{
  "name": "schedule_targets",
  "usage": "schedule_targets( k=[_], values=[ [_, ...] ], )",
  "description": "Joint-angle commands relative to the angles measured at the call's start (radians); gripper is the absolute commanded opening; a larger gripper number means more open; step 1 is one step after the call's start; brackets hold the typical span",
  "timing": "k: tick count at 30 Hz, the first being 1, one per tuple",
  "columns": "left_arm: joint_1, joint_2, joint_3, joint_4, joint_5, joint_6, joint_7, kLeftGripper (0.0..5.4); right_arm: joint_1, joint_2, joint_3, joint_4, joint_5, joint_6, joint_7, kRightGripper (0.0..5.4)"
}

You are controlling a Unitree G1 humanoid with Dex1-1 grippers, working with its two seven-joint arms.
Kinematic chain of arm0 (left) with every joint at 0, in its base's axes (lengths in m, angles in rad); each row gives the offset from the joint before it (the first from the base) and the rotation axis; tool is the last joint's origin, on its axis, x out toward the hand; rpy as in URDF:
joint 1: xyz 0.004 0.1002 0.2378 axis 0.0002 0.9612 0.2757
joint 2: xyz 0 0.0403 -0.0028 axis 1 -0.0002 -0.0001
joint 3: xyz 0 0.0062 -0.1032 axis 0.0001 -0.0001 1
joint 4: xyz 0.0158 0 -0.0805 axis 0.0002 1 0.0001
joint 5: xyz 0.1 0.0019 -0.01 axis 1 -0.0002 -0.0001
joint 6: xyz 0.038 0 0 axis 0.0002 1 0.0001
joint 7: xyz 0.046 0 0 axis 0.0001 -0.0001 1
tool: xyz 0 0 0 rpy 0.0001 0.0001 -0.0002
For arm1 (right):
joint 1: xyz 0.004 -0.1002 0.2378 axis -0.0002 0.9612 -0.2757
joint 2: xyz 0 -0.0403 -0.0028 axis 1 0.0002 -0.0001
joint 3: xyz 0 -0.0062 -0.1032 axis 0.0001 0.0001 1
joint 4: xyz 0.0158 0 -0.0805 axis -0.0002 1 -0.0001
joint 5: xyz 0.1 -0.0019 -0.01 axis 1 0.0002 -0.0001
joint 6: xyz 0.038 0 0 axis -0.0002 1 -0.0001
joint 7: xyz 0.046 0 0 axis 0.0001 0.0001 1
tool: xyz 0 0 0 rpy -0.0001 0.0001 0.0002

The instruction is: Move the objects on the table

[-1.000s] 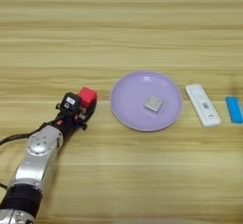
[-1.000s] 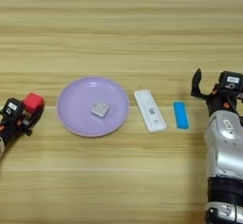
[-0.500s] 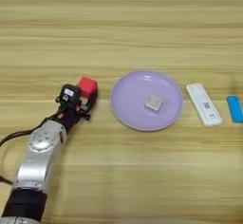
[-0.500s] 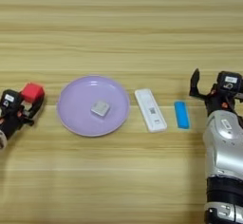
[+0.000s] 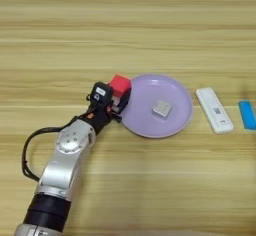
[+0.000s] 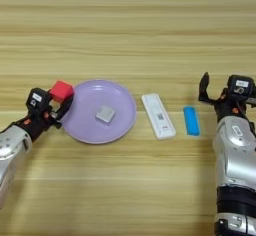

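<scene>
While the left gripper (image 5: 118, 99) holds the red cube (image 5: 120, 84) pinched between its black fingers, it sits at the lilac plate's (image 5: 175, 125) nine o'clock rim, seemingly so the cube can drop in beside the silver-grey block (image 5: 161, 108) at the plate's centre. The left arm reaches up from seven o'clock, elbow bent. The white device (image 6: 158, 115) lies at the plate's three o'clock on the table (image 5: 125, 25), a blue strip (image 6: 190, 120) beyond it. The right gripper (image 6: 212, 94) idles at far three o'clock, fingers parted, holding nothing
</scene>
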State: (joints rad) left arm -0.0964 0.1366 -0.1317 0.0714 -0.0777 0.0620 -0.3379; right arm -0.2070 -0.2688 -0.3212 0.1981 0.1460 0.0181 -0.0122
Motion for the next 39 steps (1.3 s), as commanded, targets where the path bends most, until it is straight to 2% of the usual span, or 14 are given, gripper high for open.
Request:
schedule_targets(
  k=[1,5,17,18,26,34,39],
  values=[
    [0.0,0.007,-0.042,0.027,0.038,0.022,-0.015,2.29,0.002,0.003,0.003,-0.011,-0.001,0.017,-0.001,5.4],
    [0.003,0.012,-0.06,0.048,0.059,0.029,-0.015,2.29,0.004,0.004,0.004,-0.014,-0.001,0.018,-0.001,5.4],
    [0.007,0.019,-0.084,0.058,0.067,0.026,-0.044,2.29,0.004,0.006,0.007,-0.014,-0.003,0.018,-0.002,5.4],
    [0.007,0.019,-0.085,0.055,0.068,0.025,-0.045,2.58,0.004,0.006,0.007,-0.014,-0.003,0.018,-0.002,5.4],
    [0.009,0.018,-0.087,0.051,0.066,0.014,-0.046,3.32,0.005,0.007,0.009,-0.014,-0.003,0.018,-0.002,5.4],
    [0.012,-0.01,-0.039,0.016,0.006,-0.043,-0.047,4.07,0.007,0.009,0.012,-0.017,-0.004,0.018,-0.002,5.4],
    [-0.004,-0.044,0.066,-0.033,-0.076,-0.119,0.002,4.57,0.01,0.009,0.015,-0.021,-0.005,0.017,-0.002,5.4]
  ],
)
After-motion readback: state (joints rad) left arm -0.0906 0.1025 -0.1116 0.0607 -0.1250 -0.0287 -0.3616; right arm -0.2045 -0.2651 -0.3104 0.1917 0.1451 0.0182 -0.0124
